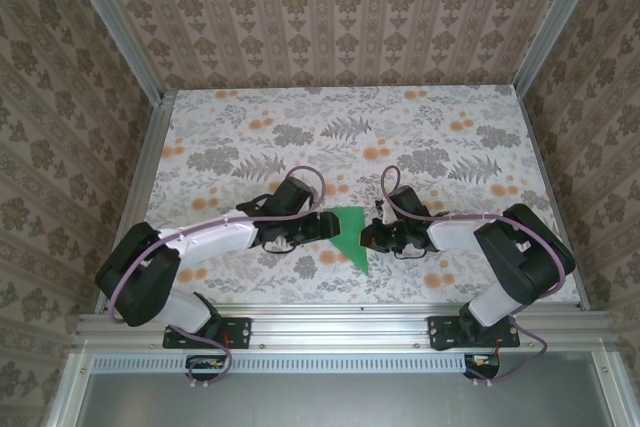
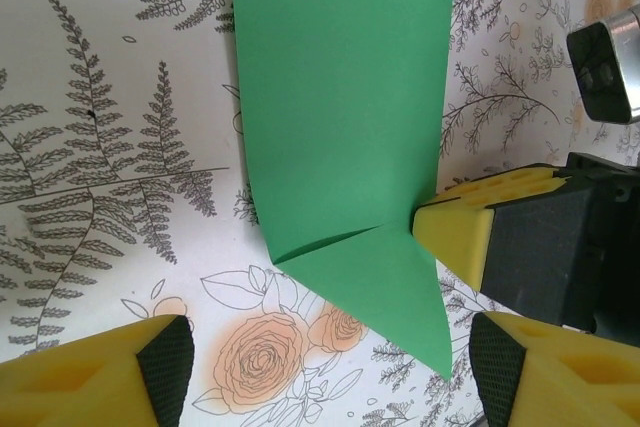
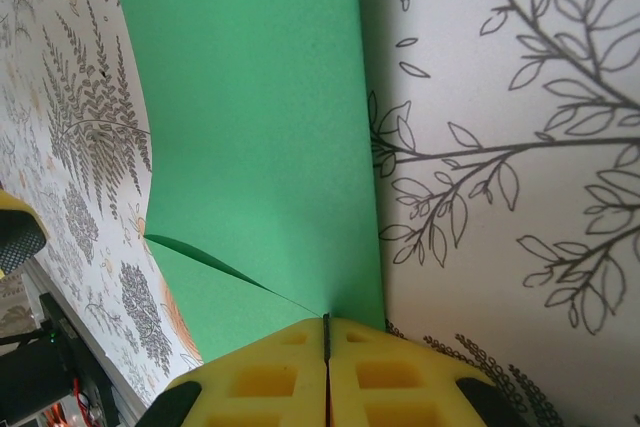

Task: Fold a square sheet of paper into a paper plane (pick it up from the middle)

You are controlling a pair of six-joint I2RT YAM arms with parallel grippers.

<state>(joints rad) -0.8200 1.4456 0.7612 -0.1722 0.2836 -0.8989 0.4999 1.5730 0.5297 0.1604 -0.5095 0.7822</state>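
I am clamping my right gripper (image 3: 325, 347) on an edge of the green paper sheet (image 3: 250, 127), with my left gripper (image 2: 325, 372) hanging spread just beside it. The sheet is showing one pointed fold; narrowing it into a dart is remaining, I judge.

Floral tabletop (image 1: 300, 127) between patterned walls (image 1: 340, 7)
The tabletop has a pale surface printed with grey ferns and orange roses; beige damask-striped walls rise on three sides, met by aluminium corner posts (image 1: 112, 22), with an aluminium rail (image 1: 340, 332) along the near edge. Light is even.
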